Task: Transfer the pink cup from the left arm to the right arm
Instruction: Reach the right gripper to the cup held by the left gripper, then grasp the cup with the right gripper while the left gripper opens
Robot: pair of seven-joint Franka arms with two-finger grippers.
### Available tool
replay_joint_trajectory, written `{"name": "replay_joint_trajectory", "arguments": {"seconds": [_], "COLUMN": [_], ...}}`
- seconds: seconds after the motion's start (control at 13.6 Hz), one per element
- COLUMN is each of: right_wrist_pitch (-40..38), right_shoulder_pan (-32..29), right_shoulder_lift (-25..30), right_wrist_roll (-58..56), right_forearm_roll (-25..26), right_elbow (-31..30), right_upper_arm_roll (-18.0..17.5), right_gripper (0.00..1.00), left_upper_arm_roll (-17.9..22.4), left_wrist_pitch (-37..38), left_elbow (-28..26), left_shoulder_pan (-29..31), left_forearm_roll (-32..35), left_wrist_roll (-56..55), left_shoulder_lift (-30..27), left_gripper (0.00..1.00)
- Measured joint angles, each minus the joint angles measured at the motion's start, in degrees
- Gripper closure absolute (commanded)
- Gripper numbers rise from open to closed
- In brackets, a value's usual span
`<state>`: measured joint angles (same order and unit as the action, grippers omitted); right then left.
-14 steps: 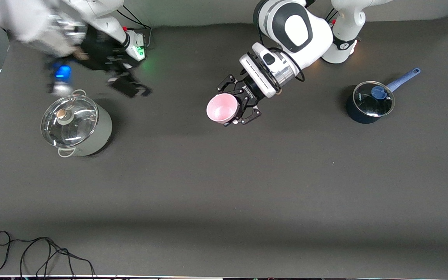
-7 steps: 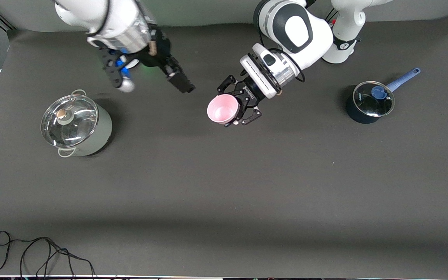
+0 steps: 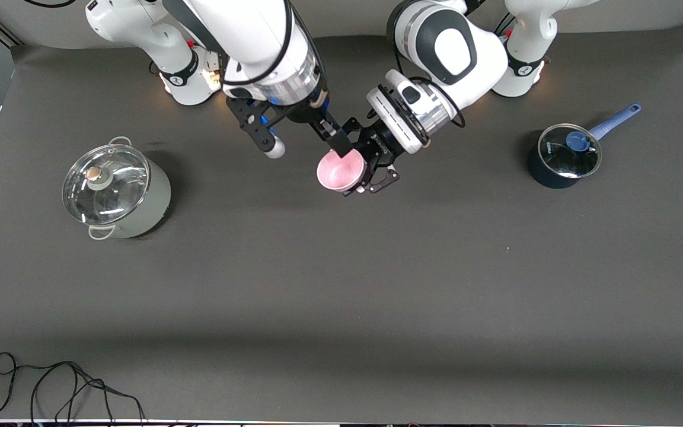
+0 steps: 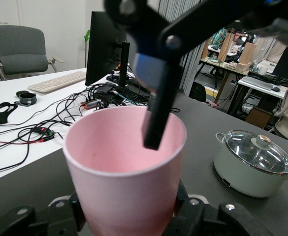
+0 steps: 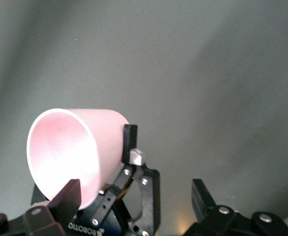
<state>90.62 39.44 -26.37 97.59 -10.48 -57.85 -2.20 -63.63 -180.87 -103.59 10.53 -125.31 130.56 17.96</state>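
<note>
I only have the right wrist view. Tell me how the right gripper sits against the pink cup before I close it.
Observer: In the left wrist view, one finger of the open right gripper reaches across the mouth of the pink cup.
Operator: Tell me where the cup hangs.
Observer: The left gripper is shut on it, up over the table, between the two arms.
Operator: Report what stands on the table.
Observer: A pale lidded pot toward the right arm's end, a dark saucepan toward the left arm's end.

Table w/ 2 pots (lidded).
</note>
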Motion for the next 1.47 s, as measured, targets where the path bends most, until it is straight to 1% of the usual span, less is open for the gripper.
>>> {"name": "replay_joint_trajectory", "arguments": {"seconds": [0.15, 0.29, 0.37, 0.44, 0.52, 0.59, 0.96, 1.1, 1.18, 1.25, 1.33, 1.4, 1.47], "right_wrist_pitch": [1.81, 2.86, 3.07, 3.27, 3.48, 3.62, 4.03, 3.88, 3.87, 3.88, 3.88, 3.64, 3.81], "right_shoulder_pan": [-0.02, -0.02, -0.02, -0.02, -0.02, -0.02, -0.15, -0.14, -0.14, -0.15, -0.15, -0.14, -0.16], "right_shoulder_lift": [-0.58, -0.98, -1.16, -1.29, -1.35, -1.38, -1.38, -1.41, -1.41, -1.41, -1.41, -1.4, -1.41], "right_wrist_roll": [0.98, 1.32, 1.43, 1.46, 1.47, 1.49, 1.54, 2.27, 2.35, 2.38, 2.39, 2.4, 2.4], "right_forearm_roll": [0.0, 0.0, 0.0, 0.0, 0.0, 0.0, 0.0, -0.01, -0.01, -0.01, -0.01, 0.0, 0.0], "right_elbow": [0.23, 0.3, 0.3, 0.3, 0.3, 0.3, 0.52, 0.54, 0.55, 0.55, 0.55, 0.56, 0.58], "right_upper_arm_roll": [0.29, 0.39, 0.43, 0.47, 0.51, 0.55, 0.94, 0.92, 0.92, 0.92, 0.92, 0.89, 0.92], "right_gripper": [0.1, 0.24, 0.35, 0.55, 0.84, 1.0, 1.0, 1.0, 1.0, 1.0, 1.0, 1.0, 1.0], "left_upper_arm_roll": [0.1, 0.13, 0.13, 0.19, 0.37, 0.57, 0.74, 0.82, 0.84, 0.85, 0.86, 1.01, 1.21], "left_wrist_pitch": [0.0, 0.0, 0.0, -0.01, -0.01, -0.01, -0.02, -0.18, -0.19, -0.2, -0.2, -0.31, -0.33], "left_elbow": [0.0, 0.01, 0.01, 0.01, 0.01, 0.02, 0.02, 0.06, 0.06, 0.06, 0.07, 0.12, 0.24], "left_shoulder_pan": [-0.12, -0.2, -0.21, -0.23, -0.26, -0.26, -0.35, -0.42, -0.43, -0.44, -0.45, -0.44, -0.44], "left_forearm_roll": [0.0, 0.0, 0.0, 0.0, 0.0, 0.0, 0.0, 0.17, 0.17, 0.17, 0.17, 0.14, 0.08], "left_wrist_roll": [0.0, 0.0, 0.0, 0.0, 0.0, 0.0, 0.0, 0.61, 0.67, 0.68, 0.7, 0.66, 0.37], "left_shoulder_lift": [0.0, 0.0, 0.01, 0.0, 0.01, 0.01, 0.02, 0.02, 0.02, 0.02, 0.02, 0.03, 0.03], "left_gripper": [0.54, 0.53, 0.53, 0.53, 0.53, 0.53, 0.53, 0.48, 0.35, 0.27, 0.1, 0.0, 0.0]}}
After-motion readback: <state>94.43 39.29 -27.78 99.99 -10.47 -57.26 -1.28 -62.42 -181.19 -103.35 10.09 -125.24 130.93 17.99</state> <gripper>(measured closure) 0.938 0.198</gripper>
